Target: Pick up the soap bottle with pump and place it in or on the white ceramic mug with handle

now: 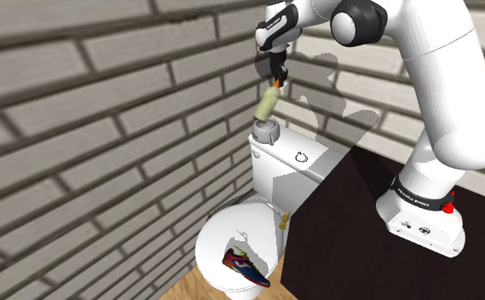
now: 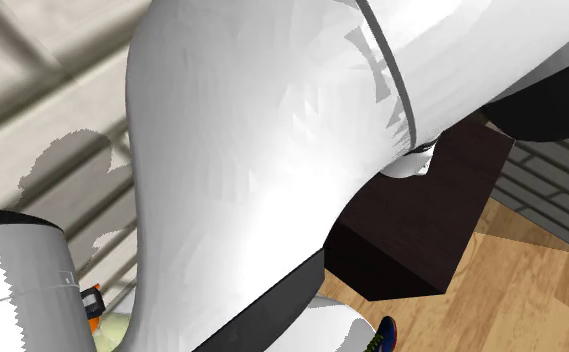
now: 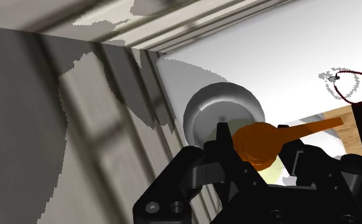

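In the shoulder view, the gripper is closed on the pump end of the pale soap bottle, which hangs tilted directly over the grey mug at the wall-side end of the toilet tank lid; in the second exterior view, the white arm looms before the dark stand; in the wrist view, the black fingers clasp the orange pump over the mug's mouth.

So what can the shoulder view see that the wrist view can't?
Shoulder view: the shoe on the toilet, plus the white arm and its dark stand. Wrist view: a look straight down into the mug. Both: the end effector shut on the bottle at its orange pump, over the grey mug, with the brick wall beside it.
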{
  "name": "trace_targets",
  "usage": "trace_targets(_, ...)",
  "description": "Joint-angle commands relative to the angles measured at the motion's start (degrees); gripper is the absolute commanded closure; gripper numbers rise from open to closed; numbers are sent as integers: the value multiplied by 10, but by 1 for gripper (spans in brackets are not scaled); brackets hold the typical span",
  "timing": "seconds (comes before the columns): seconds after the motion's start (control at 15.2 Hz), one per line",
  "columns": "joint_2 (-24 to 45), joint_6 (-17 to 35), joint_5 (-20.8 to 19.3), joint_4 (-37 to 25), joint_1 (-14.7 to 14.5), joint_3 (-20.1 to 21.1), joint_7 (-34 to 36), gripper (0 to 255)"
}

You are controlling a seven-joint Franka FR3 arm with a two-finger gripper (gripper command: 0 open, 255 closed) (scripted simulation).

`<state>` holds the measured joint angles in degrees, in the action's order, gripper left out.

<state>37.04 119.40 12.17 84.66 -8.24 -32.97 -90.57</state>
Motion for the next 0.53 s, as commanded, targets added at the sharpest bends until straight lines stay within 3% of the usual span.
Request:
trace_targets(0.0,7,11,3,4,1,3,-1,255)
trace_targets(0.46,32,51,15,21,6,12,-3,255)
